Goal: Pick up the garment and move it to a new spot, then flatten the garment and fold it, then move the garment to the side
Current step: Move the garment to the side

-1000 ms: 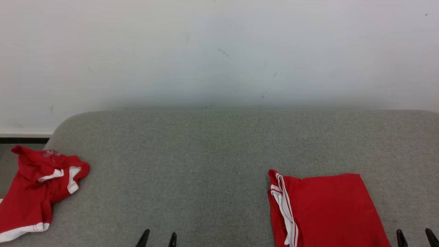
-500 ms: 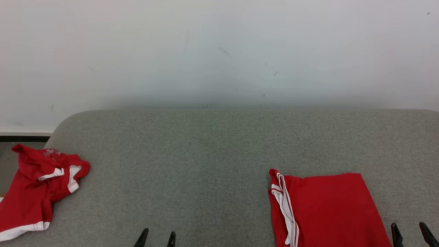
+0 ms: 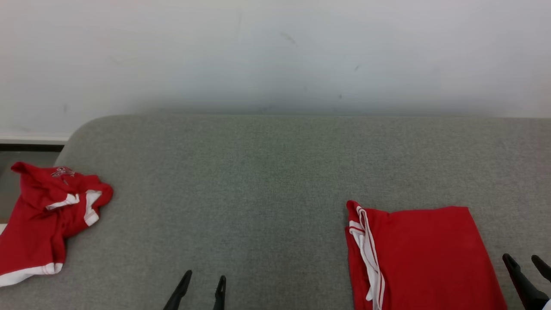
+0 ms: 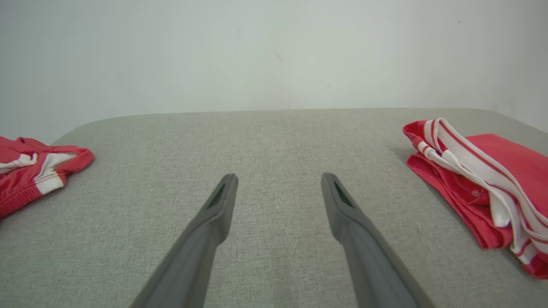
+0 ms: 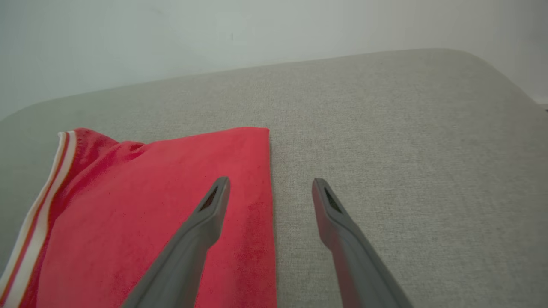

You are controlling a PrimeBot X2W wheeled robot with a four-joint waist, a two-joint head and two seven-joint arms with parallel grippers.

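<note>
A folded red garment [image 3: 424, 254] with white trim lies flat on the right of the grey cushioned surface [image 3: 258, 181]. Its striped edge faces left, seen in the left wrist view [image 4: 505, 162]. My right gripper [image 3: 521, 258] is open beside the garment's right edge. In the right wrist view, that gripper [image 5: 270, 180] straddles the edge of the red cloth [image 5: 141, 192], one finger above it and one above bare cushion. My left gripper [image 3: 205, 276] is open over bare cushion at the front centre [image 4: 279, 176], holding nothing. A second, crumpled red garment [image 3: 38, 228] lies at the far left.
The crumpled garment [image 4: 30, 171] hangs partly over the cushion's rounded left edge. A pale wall [image 3: 275, 56] rises right behind the cushion. Bare grey fabric stretches between the two garments and behind them.
The whole head picture has shifted, so the camera moved; more cushion shows. Both grippers reach slightly further up into the head view. The garments lie as before.
</note>
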